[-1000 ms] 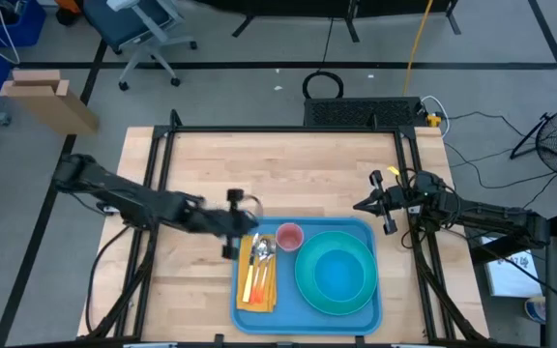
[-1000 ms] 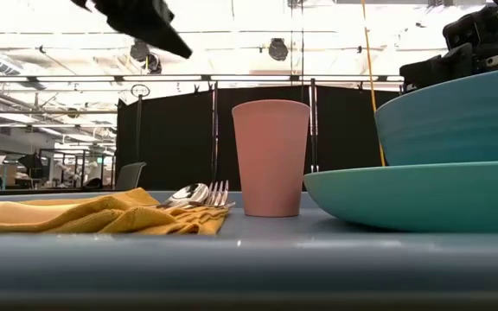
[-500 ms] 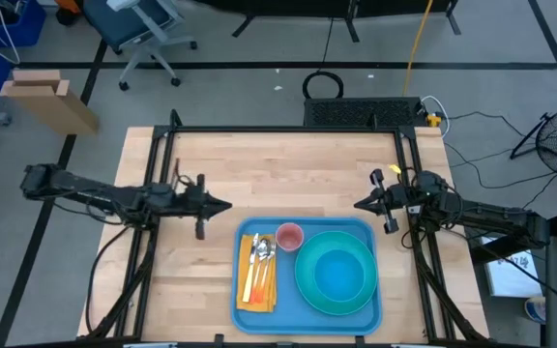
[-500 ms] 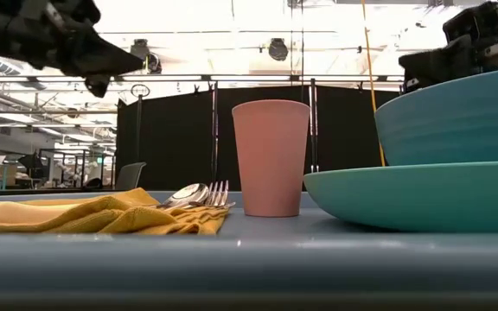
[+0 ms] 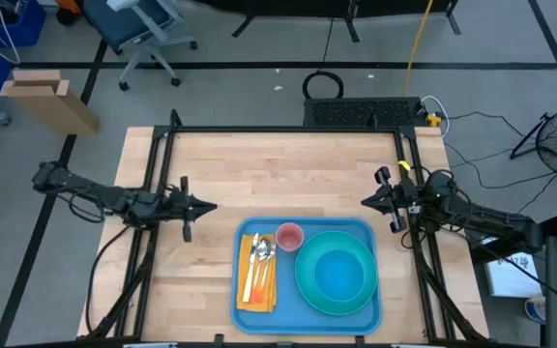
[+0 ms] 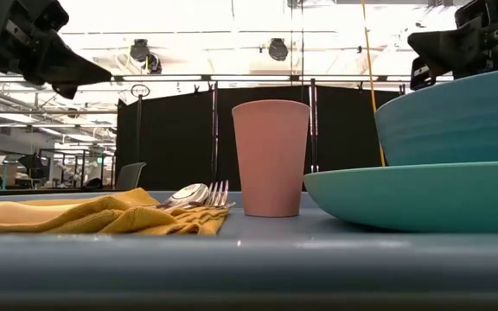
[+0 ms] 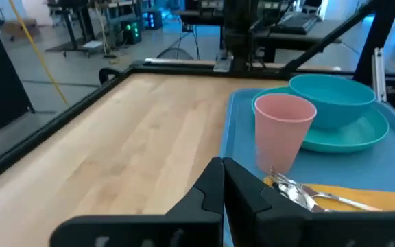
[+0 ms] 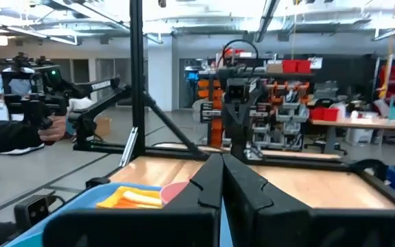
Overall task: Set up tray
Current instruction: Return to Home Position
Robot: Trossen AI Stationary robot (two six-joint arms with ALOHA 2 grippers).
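Note:
The blue tray [image 5: 364,232] lies at the table's near middle. On it a turquoise plate [image 5: 303,280] bears a blue bowl [image 5: 337,275]. A pink cup [image 5: 289,236] stands beside it. A fork and spoon [image 5: 264,253] lie on a yellow napkin [image 5: 257,283] at the tray's left side. My left gripper [image 5: 208,206] is shut and empty, left of the tray, above the table. My right gripper [image 5: 366,202] is shut and empty, beyond the tray's far right corner.
Black frame rails [image 5: 288,129] run along the table's far edge and sides. Bare wood [image 5: 288,179] lies between the tray and the far edge. In the right wrist view a person's hand [image 8: 46,123] holds a device beyond the table.
My left gripper has drawn back from the napkin's far end toward the table's left edge, clear of the tray. My right gripper has shifted slightly toward the right edge. The things on the tray have stayed put.

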